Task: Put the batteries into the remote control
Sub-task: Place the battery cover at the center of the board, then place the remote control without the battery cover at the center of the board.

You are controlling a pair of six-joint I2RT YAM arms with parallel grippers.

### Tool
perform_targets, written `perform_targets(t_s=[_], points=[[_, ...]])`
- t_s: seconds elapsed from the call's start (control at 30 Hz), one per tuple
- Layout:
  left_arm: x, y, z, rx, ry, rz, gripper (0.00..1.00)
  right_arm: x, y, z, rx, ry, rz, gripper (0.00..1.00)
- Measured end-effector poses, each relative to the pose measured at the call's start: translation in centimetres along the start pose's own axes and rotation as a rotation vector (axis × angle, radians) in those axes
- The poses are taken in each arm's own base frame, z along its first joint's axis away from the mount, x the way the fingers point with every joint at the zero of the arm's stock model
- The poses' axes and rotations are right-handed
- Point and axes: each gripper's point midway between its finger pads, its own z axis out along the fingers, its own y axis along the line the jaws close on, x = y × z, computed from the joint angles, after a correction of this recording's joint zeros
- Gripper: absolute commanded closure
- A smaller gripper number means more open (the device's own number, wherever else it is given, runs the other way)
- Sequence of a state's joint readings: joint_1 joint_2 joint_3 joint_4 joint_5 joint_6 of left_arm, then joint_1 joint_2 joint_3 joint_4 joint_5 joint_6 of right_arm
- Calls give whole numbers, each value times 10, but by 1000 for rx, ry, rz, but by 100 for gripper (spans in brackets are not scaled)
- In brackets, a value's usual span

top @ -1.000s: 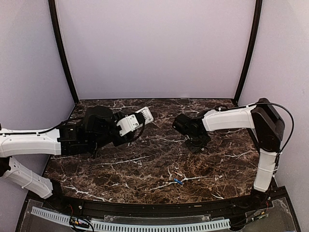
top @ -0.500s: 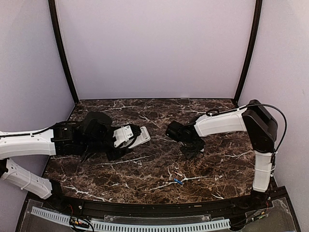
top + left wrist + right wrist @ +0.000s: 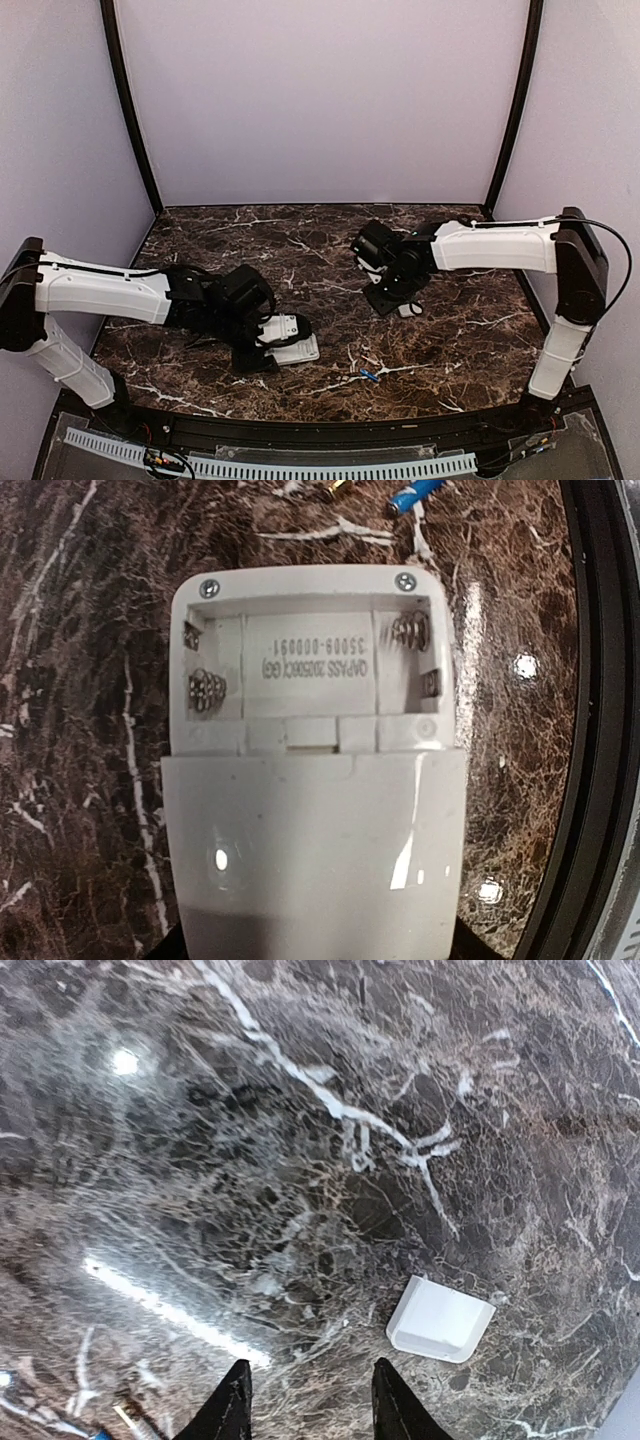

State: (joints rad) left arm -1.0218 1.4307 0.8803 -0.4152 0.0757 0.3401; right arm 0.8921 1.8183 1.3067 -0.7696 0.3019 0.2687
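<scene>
Nearest the front edge, one blue battery [image 3: 368, 376] is lying loose on the worktop [image 3: 460, 350], its long axis slanting. A gold bit [image 3: 335, 488] is lying just beside it; cannot tell if that is a second battery. Counting: one battery for sure, one remote, one cover.

A little further in and to the left, the remote [image 3: 298, 347] is lying back-up, low at the worktop, with the left fingers [image 3: 262, 352] clamping its plain end. Its compartment [image 3: 310, 670] is showing open and empty, two spring slots. That open end is pointing toward the battery, which is sitting near but apart, past it.

Further back, the right fingers [image 3: 238, 1405] are standing apart, holding nothing, hovering over bare worktop with the cover [image 3: 440, 1320] lying flat just beside them. From these fingers the battery is lying toward the front edge and slightly left. Both arms are sitting about equally near. Judging the right arm is the one free to fetch it, and will be needing to turn to match the slant.
</scene>
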Motion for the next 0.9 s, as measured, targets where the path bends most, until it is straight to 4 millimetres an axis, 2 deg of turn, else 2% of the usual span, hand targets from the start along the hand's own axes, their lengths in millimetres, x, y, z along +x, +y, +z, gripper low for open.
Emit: perform_targets(t_s=[0.13,0.3,0.47,0.7,0.73,0.77,0.8,0.9], points=[[19,-18,27,103,115,5,96,-13,9,-18,-79,-69,30,60],[30,-32,51,173,219,19,83,-7,16,-14,-119,-51,38,60],[26,-34,56,179,234,34,70,-6,20,-14,-139,-44,42,60],[26,-34,56,176,237,36,40,-4,26,-15,-176,-34,52,60],[26,-34,56,175,237,36,26,-4,28,-15,-186,-31,54,60],[26,-34,56,174,237,35,19,-3,29,-15,-191,-28,55,60],[26,-34,56,172,237,40,6,-1,30,-15,-201,-25,58,60],[24,-35,57,171,232,39,1,6,34,-15,-225,-10,69,60]])
